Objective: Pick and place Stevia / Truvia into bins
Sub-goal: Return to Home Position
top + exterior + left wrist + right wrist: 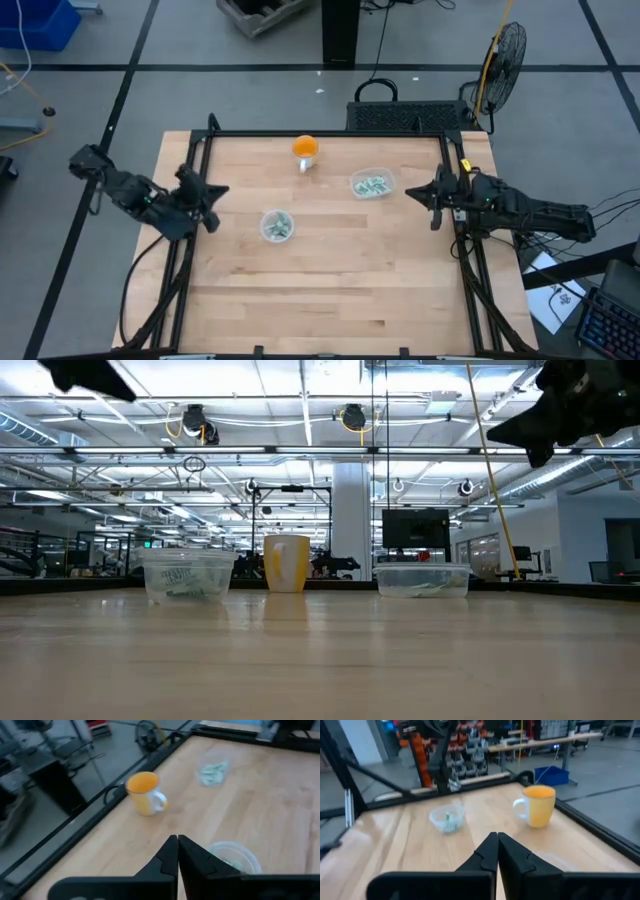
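Stevia sachets [372, 185], flat green-white paper, inside clear plastic bins [392, 181]

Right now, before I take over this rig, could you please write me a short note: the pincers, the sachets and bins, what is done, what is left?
Left pincer: shut, empty, at the table's left edge.
Right pincer: shut, empty, at the right edge.
Green-white sachets lie in the round cup and in the rounded-rectangular bin. The orange mug stands apart, farther back.
Done: no loose sachet shows on the table.
Left: probably only parking both arms.
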`<action>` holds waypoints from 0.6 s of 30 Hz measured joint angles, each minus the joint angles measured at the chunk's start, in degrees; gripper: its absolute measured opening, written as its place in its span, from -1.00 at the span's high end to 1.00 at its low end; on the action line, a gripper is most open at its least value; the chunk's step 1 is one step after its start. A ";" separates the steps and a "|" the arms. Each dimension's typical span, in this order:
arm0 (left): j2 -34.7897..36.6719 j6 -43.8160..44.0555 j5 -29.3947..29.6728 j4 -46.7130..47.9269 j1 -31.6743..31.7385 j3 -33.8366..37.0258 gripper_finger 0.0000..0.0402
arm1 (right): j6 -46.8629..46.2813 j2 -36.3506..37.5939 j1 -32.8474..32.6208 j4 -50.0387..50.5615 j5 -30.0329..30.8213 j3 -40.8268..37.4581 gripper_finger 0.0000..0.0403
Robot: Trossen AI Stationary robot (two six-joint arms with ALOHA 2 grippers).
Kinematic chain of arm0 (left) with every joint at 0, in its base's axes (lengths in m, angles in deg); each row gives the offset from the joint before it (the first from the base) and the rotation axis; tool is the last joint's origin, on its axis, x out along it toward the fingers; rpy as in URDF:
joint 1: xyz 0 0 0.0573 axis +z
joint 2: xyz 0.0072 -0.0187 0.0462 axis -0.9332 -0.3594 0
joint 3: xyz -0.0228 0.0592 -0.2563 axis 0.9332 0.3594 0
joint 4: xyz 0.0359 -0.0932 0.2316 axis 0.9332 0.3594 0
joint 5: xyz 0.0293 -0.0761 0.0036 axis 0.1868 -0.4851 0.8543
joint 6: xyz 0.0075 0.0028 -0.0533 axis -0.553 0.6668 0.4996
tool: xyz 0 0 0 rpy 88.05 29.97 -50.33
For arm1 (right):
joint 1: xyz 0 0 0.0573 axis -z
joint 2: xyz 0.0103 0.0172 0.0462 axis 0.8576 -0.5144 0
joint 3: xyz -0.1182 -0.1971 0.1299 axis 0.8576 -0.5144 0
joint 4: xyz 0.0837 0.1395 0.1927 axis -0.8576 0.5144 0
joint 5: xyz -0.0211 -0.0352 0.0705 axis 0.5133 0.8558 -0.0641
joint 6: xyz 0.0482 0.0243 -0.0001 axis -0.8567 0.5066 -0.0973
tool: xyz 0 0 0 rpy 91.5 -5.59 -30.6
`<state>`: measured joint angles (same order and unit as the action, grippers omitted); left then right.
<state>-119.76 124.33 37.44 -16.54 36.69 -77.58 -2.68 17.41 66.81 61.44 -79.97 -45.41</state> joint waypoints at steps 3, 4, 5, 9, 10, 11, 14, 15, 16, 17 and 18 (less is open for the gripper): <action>3.45 -3.23 0.13 -8.44 -1.84 8.71 0.88 | 0.15 0.00 -0.01 2.83 -0.07 -0.05 1.00; 4.39 -3.65 0.11 -10.80 -2.36 11.33 0.88 | -0.69 0.00 0.00 2.99 -0.07 -0.32 0.99; 5.15 -3.85 0.05 -12.80 -2.94 13.73 0.88 | -1.59 0.04 0.00 2.91 -0.07 -0.77 0.99; 8.37 -5.26 0.08 -19.57 -5.39 21.60 0.96 | -3.06 0.07 0.00 1.01 -0.06 -4.02 1.00; 9.24 -5.98 0.26 -21.77 -5.89 23.23 0.97 | -3.12 0.06 0.00 -0.43 -0.05 -5.11 0.99; 10.04 -6.80 0.26 -24.43 -6.35 24.67 0.98 | -3.17 0.04 0.00 -2.30 -0.03 -6.04 0.99; 12.35 -12.90 -5.86 -37.94 -7.11 28.62 0.95 | -3.09 0.04 0.00 -9.71 -0.18 -7.95 1.00; 12.92 -15.99 -9.89 -43.79 -7.26 29.92 0.95 | -3.19 0.04 0.00 -11.88 -0.61 -8.14 1.00; 13.38 -19.54 -13.93 -49.82 -7.26 31.23 0.96 | -3.32 0.05 0.02 -13.52 -1.73 -8.15 1.00; 13.55 -23.49 -16.89 -55.29 -7.24 32.45 0.97 | -3.37 0.07 0.02 -15.12 -3.12 -8.15 1.00; 13.67 -28.01 -18.84 -60.68 -7.02 33.59 0.98 | -3.30 0.04 0.02 -16.41 -4.75 -8.15 1.00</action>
<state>-106.09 96.31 18.61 -77.23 29.67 -44.00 -5.98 17.45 66.83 45.03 -84.72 -53.56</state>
